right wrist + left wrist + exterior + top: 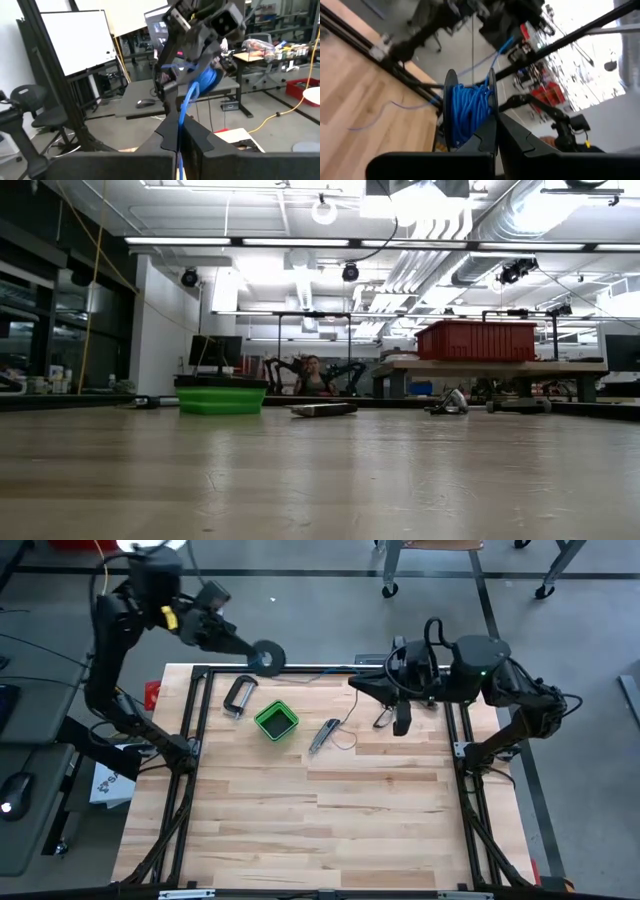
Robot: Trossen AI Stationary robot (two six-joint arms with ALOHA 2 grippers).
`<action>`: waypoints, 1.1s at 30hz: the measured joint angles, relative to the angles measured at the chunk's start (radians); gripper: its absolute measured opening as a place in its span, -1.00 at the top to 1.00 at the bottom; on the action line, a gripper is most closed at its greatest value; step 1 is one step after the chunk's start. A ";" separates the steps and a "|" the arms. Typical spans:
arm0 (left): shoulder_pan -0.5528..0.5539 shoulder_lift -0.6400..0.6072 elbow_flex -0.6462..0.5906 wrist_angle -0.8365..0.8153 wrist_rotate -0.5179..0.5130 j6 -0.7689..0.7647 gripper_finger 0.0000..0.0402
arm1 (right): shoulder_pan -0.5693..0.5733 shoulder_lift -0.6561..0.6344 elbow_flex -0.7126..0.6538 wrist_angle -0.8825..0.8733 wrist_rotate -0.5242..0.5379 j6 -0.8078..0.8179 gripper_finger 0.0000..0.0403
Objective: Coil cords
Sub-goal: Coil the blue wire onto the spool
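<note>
The cord is a thin blue wire, partly wound on a small dark spool (267, 656) (470, 112). My left gripper (250, 648) (496, 132) is shut on the spool above the table's far left corner. From the spool the wire (189, 97) runs to my right gripper (353, 686) (178, 131), which is shut on it over the table's far edge. A loose stretch of wire (346, 732) (385, 107) lies on the tabletop. Neither gripper shows in the low view. My left gripper pinches the rim of one spool flange (492, 107) between its two fingers, coming nearly level from the table's left. The spool is lifted clear of the table, one flat side turned upward. My right gripper pinches the wire (180, 122) between its two fingertips, pointing level toward the table's left. The wire rises from the fingers in a slight curve to the spool (206, 80) and hangs clear of the table.
On the table's far half stand a green box (276, 720) (221, 400), a metal clamp (238, 697), a grey hand tool (322, 735) (322, 409) and a small black object (402, 720). A black frame rail (300, 670) borders the table.
</note>
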 joint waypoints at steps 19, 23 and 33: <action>-0.316 0.253 0.000 0.476 0.169 -0.246 0.99 | -0.072 0.015 0.000 0.081 -0.066 -0.019 1.00; -0.354 0.298 0.000 0.777 0.230 -0.438 0.99 | -0.072 0.027 0.000 0.100 -0.095 -0.023 1.00; -0.374 0.372 0.000 1.271 0.240 -0.716 0.99 | -0.071 0.068 0.000 0.170 -0.227 0.005 1.00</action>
